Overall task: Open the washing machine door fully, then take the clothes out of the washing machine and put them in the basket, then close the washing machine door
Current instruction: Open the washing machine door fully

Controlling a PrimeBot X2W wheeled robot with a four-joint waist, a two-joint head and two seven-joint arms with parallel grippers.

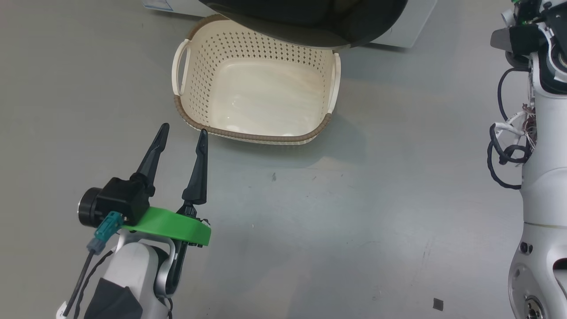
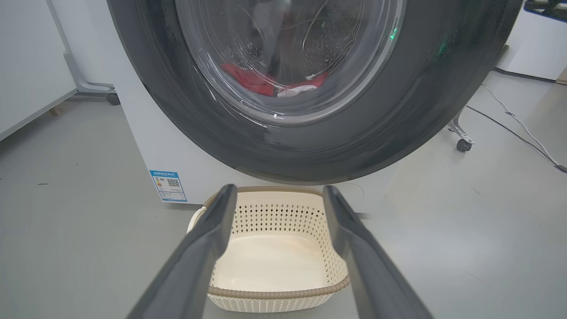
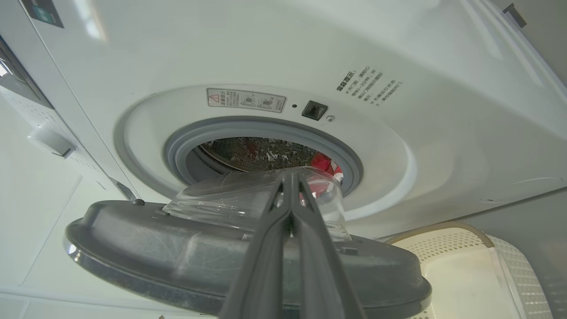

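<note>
The right gripper (image 3: 290, 176), pressed shut on nothing, points at the washing machine door (image 3: 146, 248), which stands partly open over the basket (image 1: 266, 138), screening the clothes (image 3: 324, 163) inside the washing machine (image 3: 443, 88). The left gripper (image 1: 184, 129) gapes wide, empty, beside the basket.

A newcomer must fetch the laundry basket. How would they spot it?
Find the big white front-loading washing machine with its black-rimmed round glass door swung open. On the grey floor below that door sits a small cream plastic basket. Its perforated sides and brown woven-look rim mark it out.
</note>
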